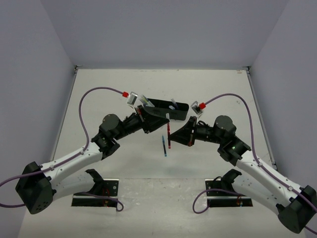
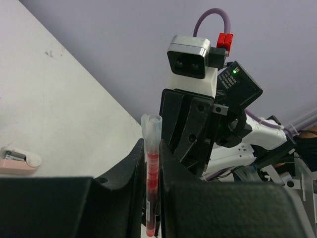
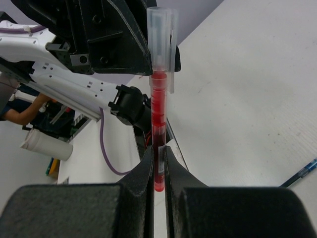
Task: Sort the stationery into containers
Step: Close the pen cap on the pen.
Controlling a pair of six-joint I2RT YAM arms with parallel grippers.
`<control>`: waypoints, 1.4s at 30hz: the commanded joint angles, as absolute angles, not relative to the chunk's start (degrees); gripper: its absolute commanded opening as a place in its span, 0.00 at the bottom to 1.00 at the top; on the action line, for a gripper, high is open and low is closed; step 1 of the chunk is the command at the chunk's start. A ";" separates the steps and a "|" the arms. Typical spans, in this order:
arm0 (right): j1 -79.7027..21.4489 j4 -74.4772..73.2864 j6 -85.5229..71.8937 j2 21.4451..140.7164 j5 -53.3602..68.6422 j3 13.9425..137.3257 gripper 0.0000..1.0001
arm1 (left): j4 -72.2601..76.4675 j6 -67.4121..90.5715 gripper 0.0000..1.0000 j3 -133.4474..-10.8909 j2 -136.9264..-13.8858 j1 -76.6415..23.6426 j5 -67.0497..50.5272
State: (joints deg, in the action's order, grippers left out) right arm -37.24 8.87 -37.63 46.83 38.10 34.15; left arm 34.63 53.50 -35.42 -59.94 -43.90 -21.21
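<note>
A red pen [image 1: 169, 138] with a clear cap hangs above the table between both arms. My left gripper [image 1: 167, 121] is shut on it; in the left wrist view the red pen [image 2: 152, 158] runs between the two fingers of the left gripper [image 2: 151, 151]. My right gripper [image 1: 173, 140] is shut on the pen's other end, where the red pen [image 3: 158, 99] rises from the right gripper [image 3: 158, 166]. The black tray [image 1: 179, 113] lies just behind and holds a yellow-green pen [image 1: 145, 100]. A blue pen [image 1: 164, 146] lies on the table below.
A pinkish-white stapler [image 2: 17, 162] lies on the table at the left of the left wrist view. The blue pen [image 3: 299, 173] shows at the right edge of the right wrist view. Black base plates [image 1: 96, 199] sit at the near edge. Walls enclose the table on three sides.
</note>
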 commanded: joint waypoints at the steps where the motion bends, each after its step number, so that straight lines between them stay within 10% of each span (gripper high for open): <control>1: -37.53 14.26 -37.97 47.44 33.36 38.74 0.00 | 38.14 55.06 0.00 -33.64 -60.07 -44.03 -23.71; 24: -37.62 5.16 -28.83 52.65 36.91 46.96 0.00 | 28.76 47.00 0.27 -37.94 -57.59 -44.03 -23.69; 30: -37.71 5.92 -28.48 53.31 38.84 46.79 0.00 | 31.53 45.92 0.00 -37.37 -56.78 -44.05 -25.59; 42: -38.11 12.95 -31.00 59.15 47.51 47.86 0.25 | 36.95 42.01 0.00 -37.10 -54.55 -44.03 -30.03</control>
State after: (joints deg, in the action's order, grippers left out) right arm -37.65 8.74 -30.30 56.60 43.86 44.98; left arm 32.47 43.84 -35.77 -55.85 -43.91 -27.77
